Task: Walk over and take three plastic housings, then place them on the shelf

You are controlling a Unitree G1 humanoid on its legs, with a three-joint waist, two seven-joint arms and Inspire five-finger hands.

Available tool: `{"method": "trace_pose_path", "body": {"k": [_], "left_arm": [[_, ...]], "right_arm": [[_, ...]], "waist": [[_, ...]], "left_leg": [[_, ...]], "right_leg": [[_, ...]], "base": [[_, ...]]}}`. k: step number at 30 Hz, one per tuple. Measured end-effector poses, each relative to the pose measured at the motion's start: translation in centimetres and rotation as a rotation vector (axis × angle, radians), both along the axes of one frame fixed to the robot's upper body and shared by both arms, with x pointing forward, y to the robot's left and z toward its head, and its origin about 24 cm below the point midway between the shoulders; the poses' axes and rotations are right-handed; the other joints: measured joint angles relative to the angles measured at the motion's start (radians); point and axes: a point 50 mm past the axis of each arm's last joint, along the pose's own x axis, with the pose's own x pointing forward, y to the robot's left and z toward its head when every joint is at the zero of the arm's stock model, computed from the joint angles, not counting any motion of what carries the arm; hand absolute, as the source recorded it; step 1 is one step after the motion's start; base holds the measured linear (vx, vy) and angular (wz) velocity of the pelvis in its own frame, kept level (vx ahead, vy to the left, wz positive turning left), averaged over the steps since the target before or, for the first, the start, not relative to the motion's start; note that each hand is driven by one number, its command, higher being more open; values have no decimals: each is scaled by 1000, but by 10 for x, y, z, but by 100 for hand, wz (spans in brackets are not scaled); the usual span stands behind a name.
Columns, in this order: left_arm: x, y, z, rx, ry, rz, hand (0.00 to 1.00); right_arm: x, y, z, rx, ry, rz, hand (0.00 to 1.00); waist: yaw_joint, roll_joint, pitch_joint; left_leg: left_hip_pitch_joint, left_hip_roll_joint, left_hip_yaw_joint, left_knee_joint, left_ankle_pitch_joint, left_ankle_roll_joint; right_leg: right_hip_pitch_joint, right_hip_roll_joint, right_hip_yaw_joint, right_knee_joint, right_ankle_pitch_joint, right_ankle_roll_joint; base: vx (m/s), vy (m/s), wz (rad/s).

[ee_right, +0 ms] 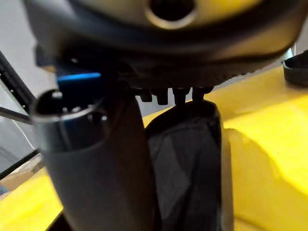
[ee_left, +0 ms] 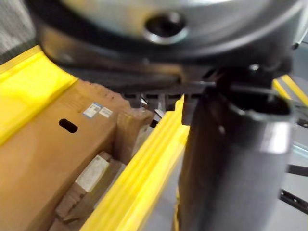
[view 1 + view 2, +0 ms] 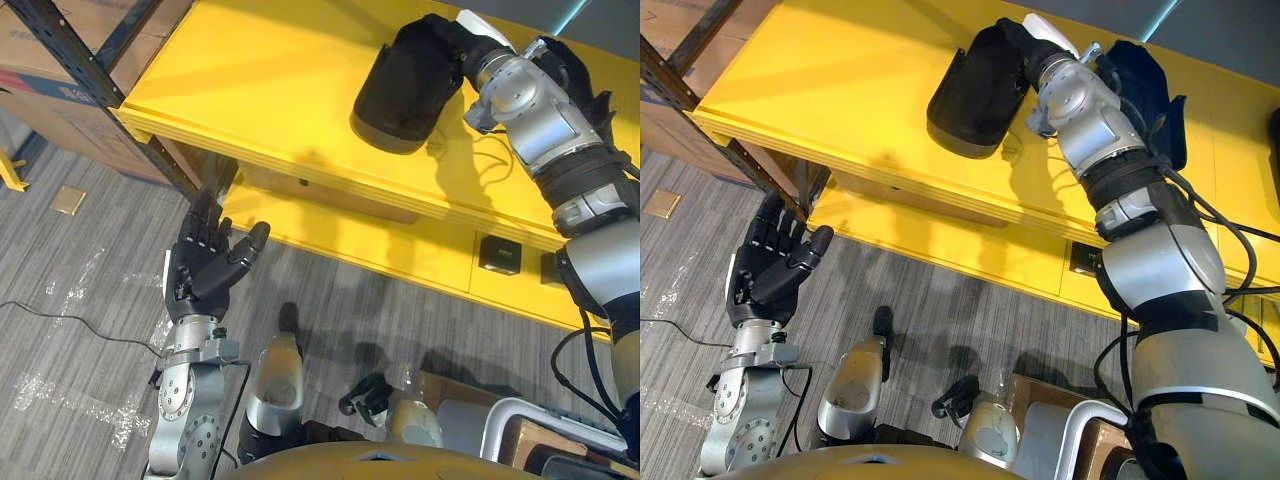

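a yellow shelf (image 3: 250,70) fills the far half of the scene. its top board runs from left to right and a lower yellow board (image 3: 400,250) sits beneath its near edge. a dark steel upright (image 3: 75,55) crosses the shelf's left end, and a cardboard box (image 3: 50,95) stands behind it on the far left. grey carpet floor (image 3: 90,260) lies on the near side of the shelf.

a black plastic housing (image 3: 400,85) rests on the top board, right of the middle, with its rounded open end facing the near edge. the right hand (image 3: 447,38) is open at the housing's far end. its white-covered thumb is on the right, and in the right wrist view its fingertips (image 1: 179,97) sit over the rim. a second dark housing (image 3: 1145,85) lies on the same board just to the right, partly hidden by the right arm.

the left hand (image 3: 200,265) is raised over the floor near the shelf's left leg. it is released, with fingers straight, thumb spread and nothing in it. a small black block (image 3: 498,254) sits on the lower board at the right.
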Motion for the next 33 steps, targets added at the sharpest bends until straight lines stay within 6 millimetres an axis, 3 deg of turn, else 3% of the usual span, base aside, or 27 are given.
{"method": "trace_pose_path", "body": {"k": [7, 23, 33], "left_arm": [[-2, 7, -1, 13, -3, 26, 100], [-3, 10, 1, 26, -25, 21, 100], [-3, 15, 0, 41, -19, 31, 100]], "right_arm": [[-2, -9, 1, -43, -15, -25, 100], [-5, -9, 6, -146, -70, 51, 100], [-9, 12, 6, -254, -186, 221, 100]], "waist": [[26, -1, 1], [36, -2, 2], [49, 2, 15]], "left_leg": [[-18, 7, -15, 20, -6, -2], [-37, 9, -31, 39, -14, -2], [-51, 11, -41, 56, -29, -4]], "right_leg": [[1, 8, -10, 0, -1, -2], [6, 9, -29, 0, -1, -1], [6, 8, -35, -3, -2, -2]], "base": [[-16, 9, 6], [4, 5, 3], [-14, 13, 1]]}}
